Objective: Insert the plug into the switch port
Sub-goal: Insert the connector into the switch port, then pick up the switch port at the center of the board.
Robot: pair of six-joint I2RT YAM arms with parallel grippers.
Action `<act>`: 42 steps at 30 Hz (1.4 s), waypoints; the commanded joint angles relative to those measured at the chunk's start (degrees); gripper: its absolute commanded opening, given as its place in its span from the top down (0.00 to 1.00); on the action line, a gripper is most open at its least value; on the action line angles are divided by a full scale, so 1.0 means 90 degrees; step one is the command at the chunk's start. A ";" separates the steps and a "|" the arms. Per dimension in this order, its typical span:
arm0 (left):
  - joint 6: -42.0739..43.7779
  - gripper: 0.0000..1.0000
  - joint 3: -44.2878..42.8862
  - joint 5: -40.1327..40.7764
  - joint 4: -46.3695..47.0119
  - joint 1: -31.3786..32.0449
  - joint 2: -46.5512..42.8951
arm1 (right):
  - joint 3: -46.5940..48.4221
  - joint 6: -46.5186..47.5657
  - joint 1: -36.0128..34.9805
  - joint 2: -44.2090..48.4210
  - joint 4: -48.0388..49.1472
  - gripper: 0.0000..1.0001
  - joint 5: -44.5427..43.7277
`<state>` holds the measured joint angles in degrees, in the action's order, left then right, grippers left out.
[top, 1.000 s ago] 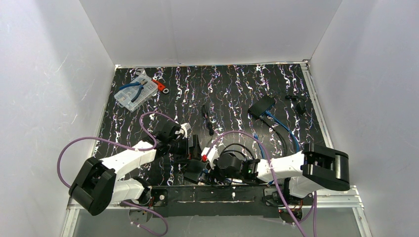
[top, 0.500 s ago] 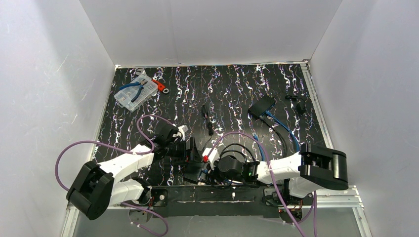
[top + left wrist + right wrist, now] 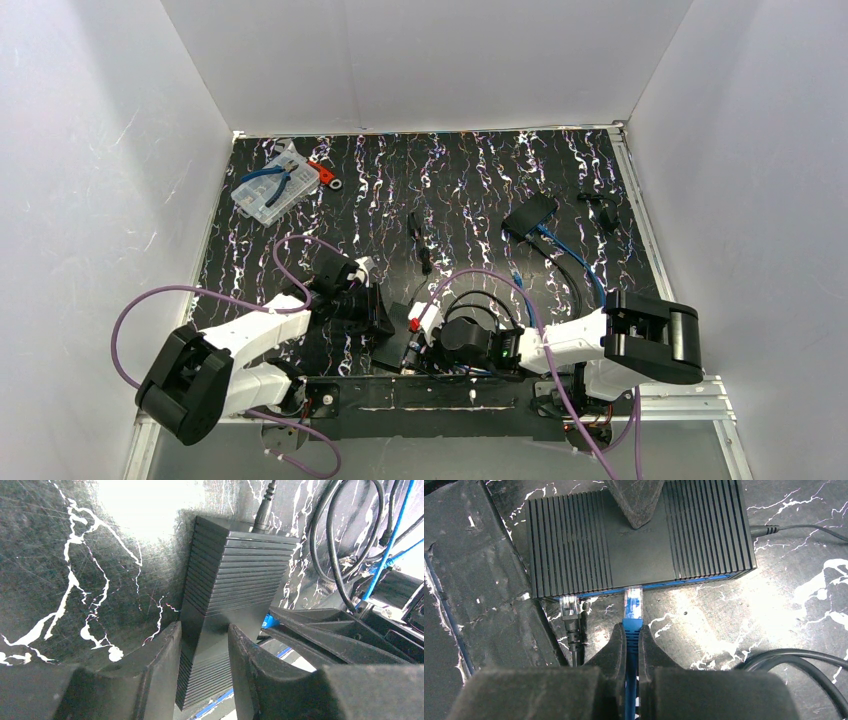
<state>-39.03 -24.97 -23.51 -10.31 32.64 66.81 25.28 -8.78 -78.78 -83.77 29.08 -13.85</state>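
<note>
Plug (image 3: 633, 602) on blue cable: pinched tight between right fingers (image 3: 616, 647), clear tip touching the front edge of the switch (image 3: 574, 540), body mostly outside. You see left fingers (image 3: 150, 672) clamped on the switch's far end. Second plug (image 3: 570, 605), black cable, sits just left. Switch lies on worktop (image 3: 784, 595).

Harsh white glare across glossy tabletop (image 3: 50, 540)

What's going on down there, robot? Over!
Left gripper clamped on the switch. Right gripper shut on the blue cable, its plug at the switch's front, not clearly seated. Black plug sits close beside it.
</note>
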 commanded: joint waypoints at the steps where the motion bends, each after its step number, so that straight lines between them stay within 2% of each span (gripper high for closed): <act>1: -0.0324 0.74 0.0091 -0.1438 0.0114 0.0240 0.0069 | 0.0122 0.0073 0.0023 -0.0132 0.1374 0.99 -0.0358; 21: -0.0450 0.78 0.0343 -0.1591 0.0412 0.0352 0.0070 | 0.0359 0.0897 0.0033 -0.0368 0.2559 0.99 -0.0438; 33: -0.0488 0.80 0.0380 -0.1621 0.0534 0.0449 0.0093 | 0.0671 0.1493 0.0099 -0.0273 0.2555 0.99 -0.0465; 42: -0.0536 0.81 0.0320 -0.1607 0.0554 0.0454 -0.0037 | 0.0556 0.1409 0.0202 -0.0158 0.2285 0.99 -0.0285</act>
<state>-40.14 -23.20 -24.03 -6.15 32.73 66.22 24.67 2.59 -78.98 -85.91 33.89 -14.35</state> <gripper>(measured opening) 0.322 0.075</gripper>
